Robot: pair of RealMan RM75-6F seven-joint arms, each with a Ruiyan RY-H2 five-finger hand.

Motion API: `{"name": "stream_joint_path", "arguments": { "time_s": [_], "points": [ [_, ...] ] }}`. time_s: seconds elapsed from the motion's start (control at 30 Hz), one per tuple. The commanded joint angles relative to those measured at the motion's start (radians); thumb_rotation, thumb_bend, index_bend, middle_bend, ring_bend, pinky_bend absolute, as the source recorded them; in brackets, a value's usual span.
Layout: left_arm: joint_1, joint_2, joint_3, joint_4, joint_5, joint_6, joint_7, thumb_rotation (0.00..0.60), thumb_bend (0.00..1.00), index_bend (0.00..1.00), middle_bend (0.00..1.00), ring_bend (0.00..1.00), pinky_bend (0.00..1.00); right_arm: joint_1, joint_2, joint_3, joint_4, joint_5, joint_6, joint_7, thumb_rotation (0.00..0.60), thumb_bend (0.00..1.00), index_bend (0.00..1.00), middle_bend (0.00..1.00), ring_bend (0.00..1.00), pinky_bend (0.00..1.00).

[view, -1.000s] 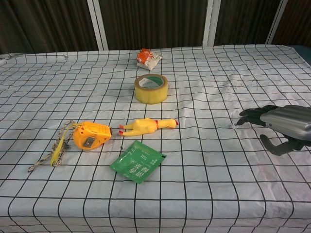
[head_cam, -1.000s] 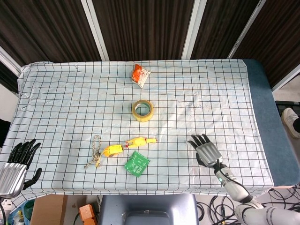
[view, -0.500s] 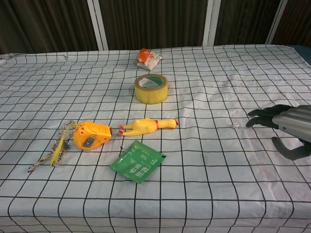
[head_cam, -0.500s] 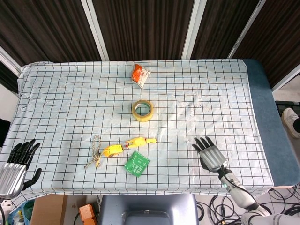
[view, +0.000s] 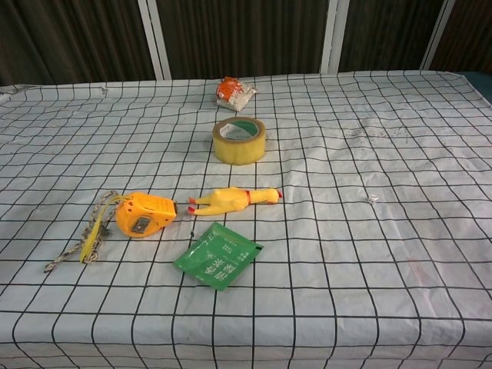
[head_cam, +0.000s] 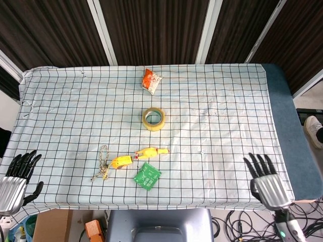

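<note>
Presently the green packet (head_cam: 147, 176) lies flat on the tabletop (head_cam: 227, 101), just below the rubber chicken (head_cam: 150, 152), whose long axis runs left-right. The right robot hand (head_cam: 266, 180) hovers well right of it, fingers spread, empty; the left robot hand (head_cam: 16, 180), likewise spread, sits farther off.

Bright, even overhead light in both views; white black-gridded tablecloth (head_cam: 212, 101) is evenly lit, no glare. Soft short shadows under the yellow roll of tape (view: 239, 141) and yellow rubber chicken (view: 233, 198). Dark slatted backdrop (head_cam: 151, 30) underexposed. Sharp focus; slight edge distortion in head view.
</note>
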Motion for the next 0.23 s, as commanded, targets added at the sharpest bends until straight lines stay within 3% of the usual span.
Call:
{"name": "stream_joint_path", "arguments": {
  "time_s": [0.03, 0.23],
  "points": [
    [-0.002, -0.003, -0.001, -0.001, 0.001, -0.002, 0.008, 0.600, 0.41, 0.00, 0.01, 0.00, 0.00, -0.103, 0.044, -0.022, 0.029, -0.077, 0.099, 0.088, 0.503, 0.68, 0.00, 0.00, 0.00, 0.00],
    [-0.002, -0.007, -0.001, -0.003, -0.005, -0.008, 0.022, 0.600, 0.41, 0.00, 0.01, 0.00, 0.00, -0.101, 0.053, -0.002, 0.024, -0.076, 0.048, 0.103, 0.500, 0.68, 0.00, 0.00, 0.00, 0.00]
  ]
}}
